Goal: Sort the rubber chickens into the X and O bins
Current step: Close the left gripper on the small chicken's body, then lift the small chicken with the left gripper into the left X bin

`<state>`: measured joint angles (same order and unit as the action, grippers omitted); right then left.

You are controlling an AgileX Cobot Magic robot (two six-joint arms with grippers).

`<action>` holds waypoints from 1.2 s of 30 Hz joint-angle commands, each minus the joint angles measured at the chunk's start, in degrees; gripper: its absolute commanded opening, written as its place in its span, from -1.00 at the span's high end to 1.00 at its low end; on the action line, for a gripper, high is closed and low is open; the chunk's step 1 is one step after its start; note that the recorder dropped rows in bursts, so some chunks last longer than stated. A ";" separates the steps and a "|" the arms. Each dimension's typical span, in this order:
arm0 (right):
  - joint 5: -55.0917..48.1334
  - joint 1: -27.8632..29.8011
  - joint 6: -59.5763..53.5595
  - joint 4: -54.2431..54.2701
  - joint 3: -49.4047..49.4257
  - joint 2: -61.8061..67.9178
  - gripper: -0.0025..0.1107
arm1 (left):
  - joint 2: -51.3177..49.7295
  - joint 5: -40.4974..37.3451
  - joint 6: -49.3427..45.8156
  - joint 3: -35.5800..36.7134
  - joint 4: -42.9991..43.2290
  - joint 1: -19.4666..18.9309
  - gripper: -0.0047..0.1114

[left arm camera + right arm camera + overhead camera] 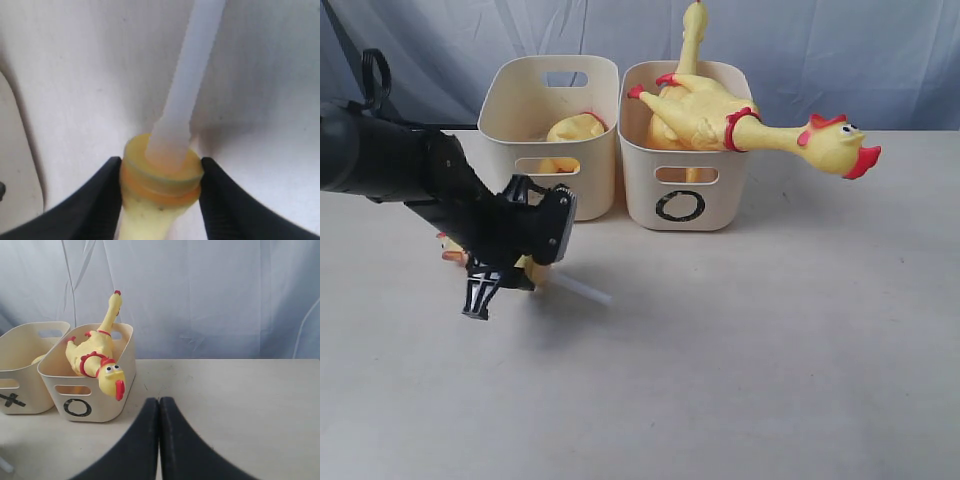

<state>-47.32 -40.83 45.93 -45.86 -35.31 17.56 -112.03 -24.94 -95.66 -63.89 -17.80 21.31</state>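
— A pale blue cloth backdrop (820,50) hangs behind an off-white worktop (770,360), with two cream bins just beside each other near the cloth. What do we get from the left wrist view?

— There we see the left claw (160,164) closed on the head-and-neck piece (160,207). Its black fingers (95,205) press either side of the orange-ringed neck end, and the white tube (185,85) sticks out of that end. The exterior view gives us most of the tube but only scraps of the head and neck, because the left arm (410,170) covers the rest.

— Does the piece rest on the worktop?

— We cannot tell.

— And the bins?

— In the exterior view the arm hides the left bin's mark. The right wrist view shows us its black X, so that is the X bin (500,110). It has a yellow body (575,128) inside, mostly behind the wall. The O bin (640,185) holds a whole chicken (710,110) lying across the rim with its head hanging outside. A second chicken (693,35) stands neck-up behind it, its lower part hidden.

— The right claw (159,407)?

— Only its own camera shows it. Its fingers are pressed together with nothing between them, apart from the bins.
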 commanded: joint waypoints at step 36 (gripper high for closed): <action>0.71 0.17 -0.29 -0.84 0.30 -0.28 0.96 | 4.09 14.19 29.65 -26.32 -23.45 0.98 0.92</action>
<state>-47.21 -40.83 45.81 -45.86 -35.31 17.56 -105.71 -12.51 -66.38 -88.43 -38.92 22.11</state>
